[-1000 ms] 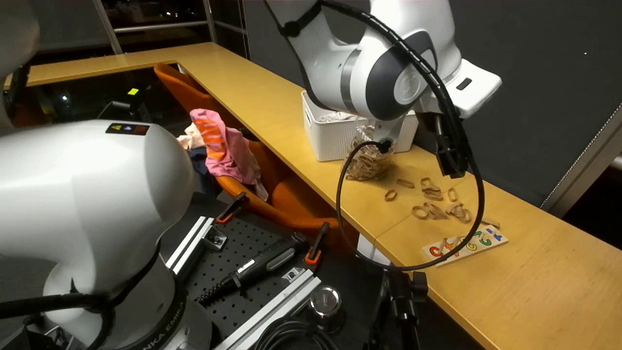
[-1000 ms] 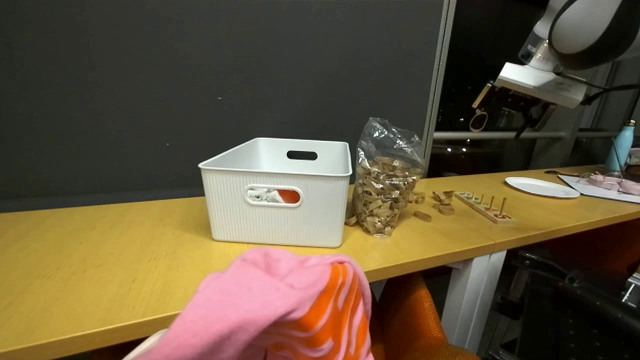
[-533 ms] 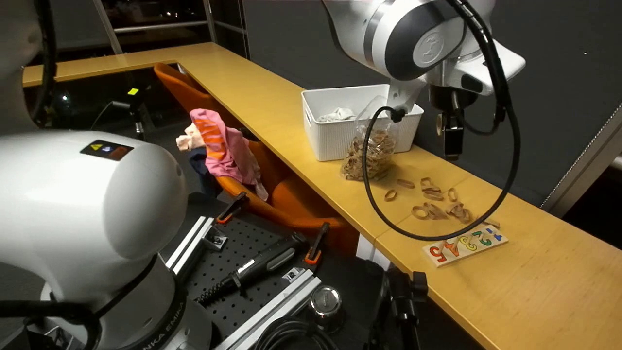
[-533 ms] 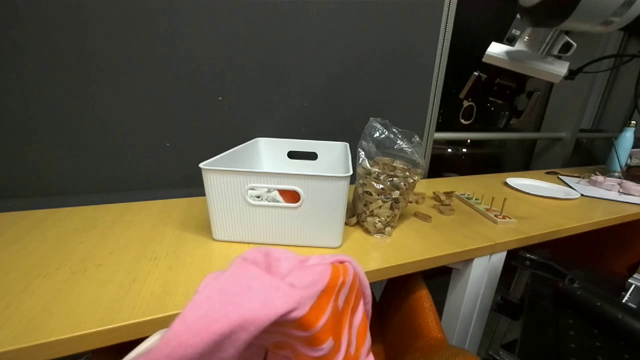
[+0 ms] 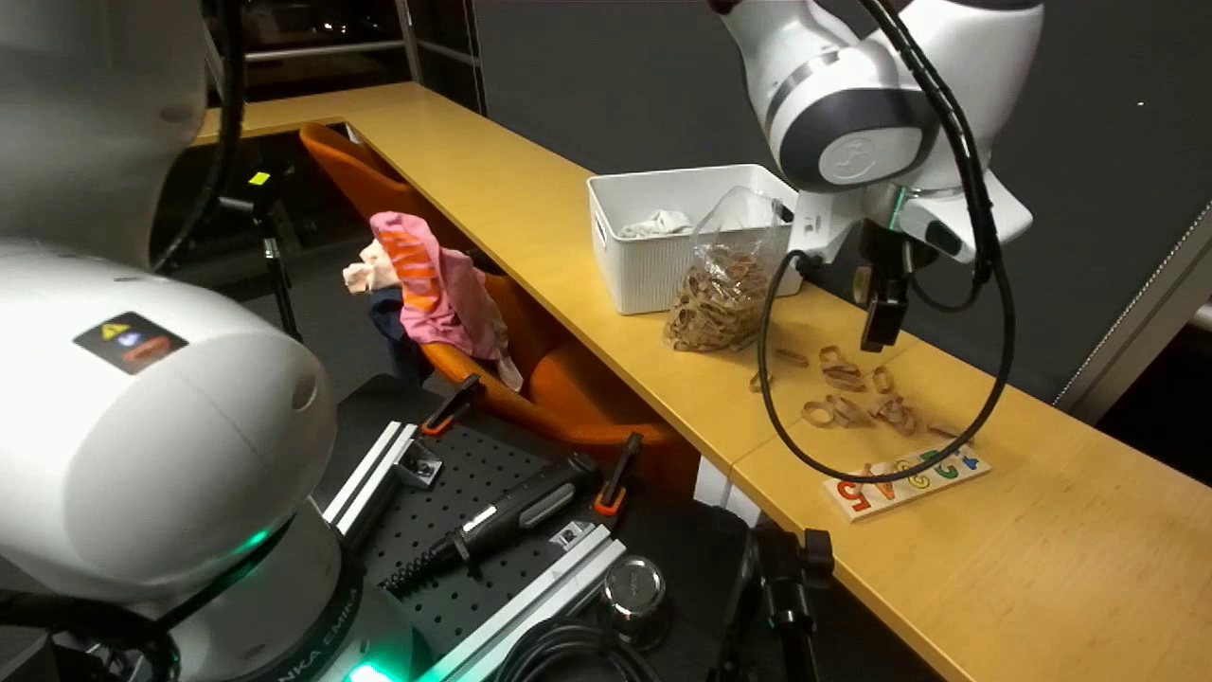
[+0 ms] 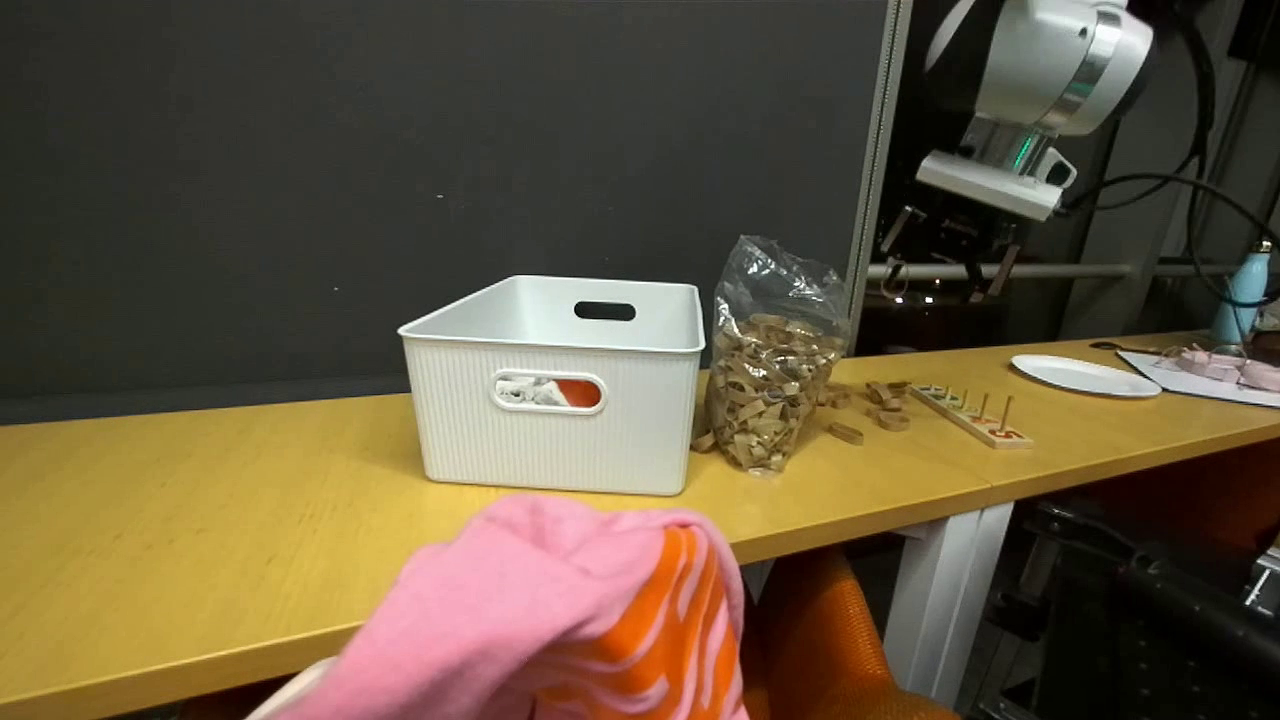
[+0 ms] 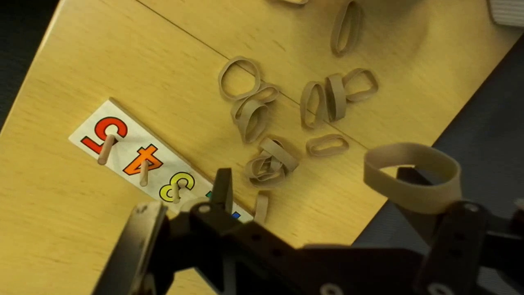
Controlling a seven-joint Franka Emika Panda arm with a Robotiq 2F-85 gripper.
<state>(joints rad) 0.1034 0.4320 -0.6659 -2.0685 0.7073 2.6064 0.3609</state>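
Exterior view: gripper (image 6: 938,272) apart, nothing clamped between fingers. Wrist view: rubber band (image 7: 409,197) hangs on right finger above tabletop (image 7: 163,61), exact catch unclear; number peg board (image 7: 166,164) left. Step judged: suspending rubber band; next move calls for gentleness.

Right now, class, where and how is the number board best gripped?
The number board is probably best gripped across its long edges, from above, between two wooden pegs: it lies flat and narrow, the pegs stick up, and a rubber band lies by one end.
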